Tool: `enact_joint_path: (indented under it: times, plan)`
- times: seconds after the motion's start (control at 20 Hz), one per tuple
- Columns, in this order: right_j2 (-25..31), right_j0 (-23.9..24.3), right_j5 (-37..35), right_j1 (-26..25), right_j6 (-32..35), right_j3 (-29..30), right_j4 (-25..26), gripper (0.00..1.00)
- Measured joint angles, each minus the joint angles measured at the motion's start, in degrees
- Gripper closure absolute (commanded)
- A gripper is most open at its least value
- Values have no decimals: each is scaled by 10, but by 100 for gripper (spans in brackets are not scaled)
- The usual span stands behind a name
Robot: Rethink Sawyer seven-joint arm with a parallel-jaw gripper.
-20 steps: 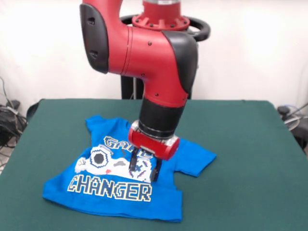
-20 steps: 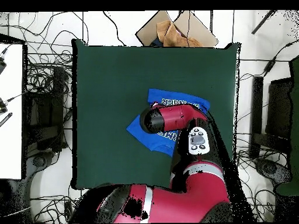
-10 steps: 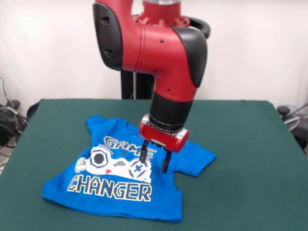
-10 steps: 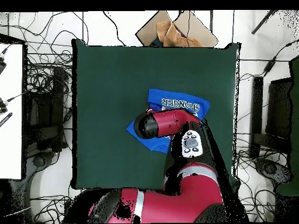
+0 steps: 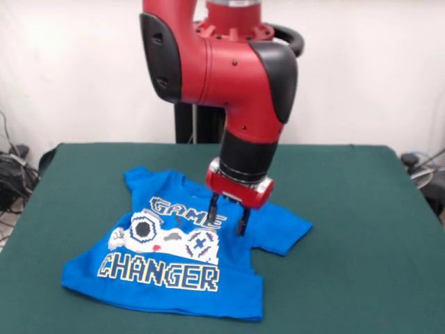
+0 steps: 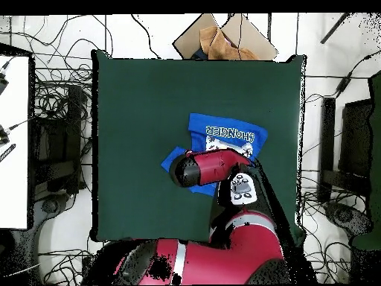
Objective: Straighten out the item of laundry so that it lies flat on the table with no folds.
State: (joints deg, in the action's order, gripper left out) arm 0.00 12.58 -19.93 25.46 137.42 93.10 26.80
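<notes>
One arm, red and black, takes up the middle of the front view, coming down over the green table. Behind the table hangs a pale wall, with dark cables bunched past the table's left edge. The gripper hangs open, empty, its two dark fingers spread apart just above the blue T-shirt, over the shirt's upper right part beside the word "GAME". The shirt lies in the table's left half, toward the near edge, print up. One sleeve reaches right past the gripper, and the hem is rumpled at its right corner; whether the fingertips touch the cloth I cannot tell.

Seen from overhead, the arm covers the near part of the shirt, so the gripper itself is hidden. The shirt lies right of the table's centre, well in from every edge of the table. Cables sprawl around the table on all sides, and a brown cardboard box with crumpled paper in it sits beyond the far edge.
</notes>
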Motion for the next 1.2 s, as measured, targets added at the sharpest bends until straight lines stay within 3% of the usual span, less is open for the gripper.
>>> enact_joint_path:
  times: [0.5, 1.2]
  plan:
    - [2, 5, 32, -6, 0, 73, 0, 0]
    - [-20, -19, 57, -14, 0, 70, -3, 0]
